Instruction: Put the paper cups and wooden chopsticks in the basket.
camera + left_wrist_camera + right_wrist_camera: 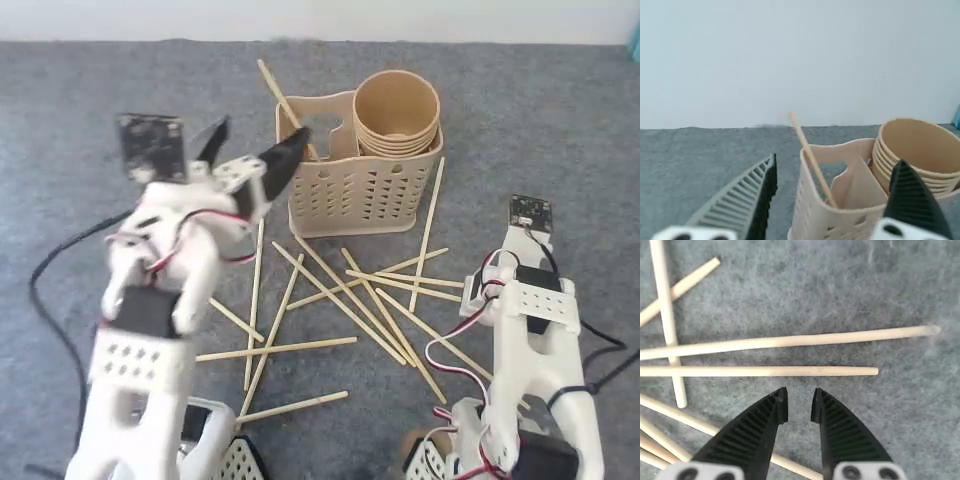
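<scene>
A beige slotted basket [350, 192] stands at the back of the grey carpet. Stacked paper cups [397, 110] fill its right compartment, and one wooden chopstick [283, 98] leans in the left one. Several more chopsticks [350, 290] lie scattered in front of it. My left gripper [255, 150] is raised and open just left of the basket, holding nothing. In the left wrist view its fingers [760, 195] frame the basket [812, 220], the leaning chopstick [810, 157] and the cups [920, 147]. My right gripper [799, 402] hovers, narrowly open and without a load, over chopsticks [760, 371] lying on the carpet.
One chopstick [428, 232] lies on the carpet by the basket's right side. The right arm [530, 300] stands at the front right, the left arm's base [140, 400] at the front left. A black cable [50, 300] trails along the left. A wall [800, 55] rises behind the carpet.
</scene>
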`<state>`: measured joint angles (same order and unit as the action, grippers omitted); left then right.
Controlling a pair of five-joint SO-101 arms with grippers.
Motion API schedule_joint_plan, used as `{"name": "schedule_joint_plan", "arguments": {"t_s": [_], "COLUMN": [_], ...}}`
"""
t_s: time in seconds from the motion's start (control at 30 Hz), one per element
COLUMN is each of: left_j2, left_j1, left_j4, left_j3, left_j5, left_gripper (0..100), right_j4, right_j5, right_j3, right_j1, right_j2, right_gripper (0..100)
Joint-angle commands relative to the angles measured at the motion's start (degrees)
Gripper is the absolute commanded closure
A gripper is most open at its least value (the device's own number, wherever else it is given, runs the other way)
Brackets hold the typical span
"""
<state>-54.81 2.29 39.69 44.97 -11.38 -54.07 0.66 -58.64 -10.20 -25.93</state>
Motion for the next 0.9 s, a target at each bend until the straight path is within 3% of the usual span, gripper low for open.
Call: {"name": "schedule_joint_plan", "arguments": {"t_s": [0.0, 0.13, 0.23, 0.43, 0.53, 0.67, 0.87], "left_j2": [-6.0, -8.7, -9.8, -9.9, -10.2, -9.9, -9.9], "left_j1": [-4.7, -9.3, -12.7, -17.8, -19.5, -21.8, -21.7], "left_j4": [8.1, 16.0, 16.8, 10.8, 5.0, 1.1, 0.6], "left_j3": [-3.1, 0.4, 6.5, 20.4, 27.4, 29.4, 30.0], "left_j5": [-0.3, -1.9, -4.2, -4.2, -4.0, -4.1, -4.1], "left_gripper": [66, 66, 66, 66, 66, 66, 66], "right_j4": [1.7, 2.3, 2.3, 3.0, 5.6, 12.6, 28.7], "right_j5": [6.1, 10.2, 13.6, 17.6, 23.1, 28.7, 28.9], "right_j3": [1.2, 5.1, 8.3, 11.3, 11.5, 10.0, 7.6], "right_j1": [0.6, 1.1, 1.1, 8.2, 12.6, 16.4, 19.4], "right_j2": [-0.7, -0.2, -0.2, -0.1, -0.1, 1.2, 13.8], "right_gripper": [90.8, 90.9, 90.9, 90.5, 90.5, 90.4, 90.3]}}
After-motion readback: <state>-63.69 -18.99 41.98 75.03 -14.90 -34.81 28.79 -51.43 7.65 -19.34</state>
